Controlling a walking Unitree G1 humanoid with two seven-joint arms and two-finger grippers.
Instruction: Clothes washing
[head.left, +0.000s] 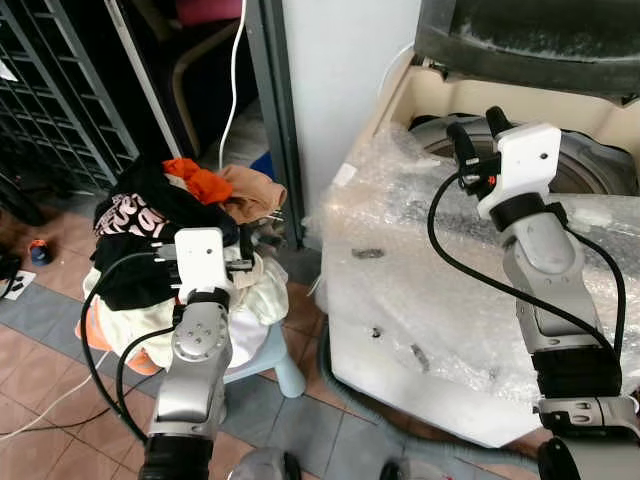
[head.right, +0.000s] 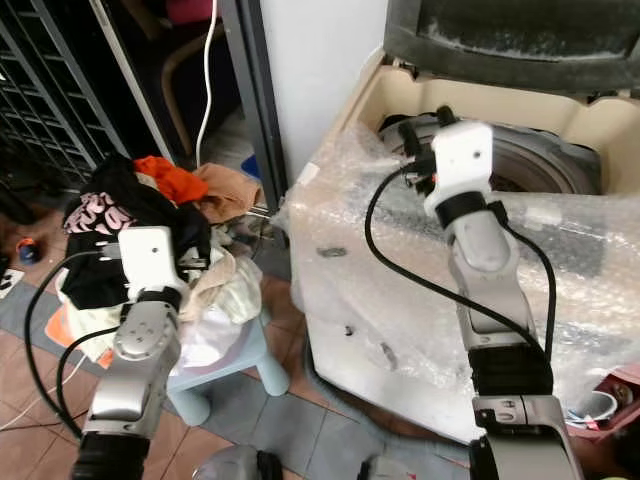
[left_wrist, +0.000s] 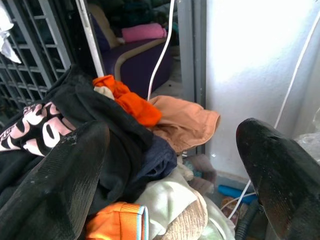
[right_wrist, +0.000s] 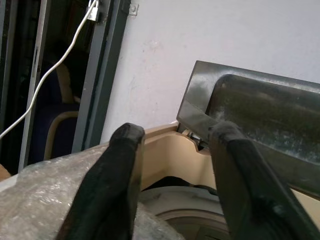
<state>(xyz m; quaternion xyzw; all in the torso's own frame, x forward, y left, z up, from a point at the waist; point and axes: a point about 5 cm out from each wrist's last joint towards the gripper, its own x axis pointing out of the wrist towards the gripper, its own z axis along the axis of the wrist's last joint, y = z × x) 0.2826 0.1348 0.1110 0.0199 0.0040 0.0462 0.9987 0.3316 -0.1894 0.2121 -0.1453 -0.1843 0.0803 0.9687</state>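
Heaping over a small pale stool (head.left: 285, 372) on the robot's left lay the pile of clothes (head.left: 170, 225): a black garment with pink print, an orange piece (left_wrist: 131, 102), a tan one and cream fabric. Just above that pile hung the left gripper (left_wrist: 172, 180), its fingers spread wide with nothing between them. Further right stood the washing machine (head.left: 420, 330), wrapped in bubble wrap, its lid (right_wrist: 260, 120) raised. Over its drum (head.right: 545, 170) hovered the right gripper (right_wrist: 175, 185), fingers apart and empty
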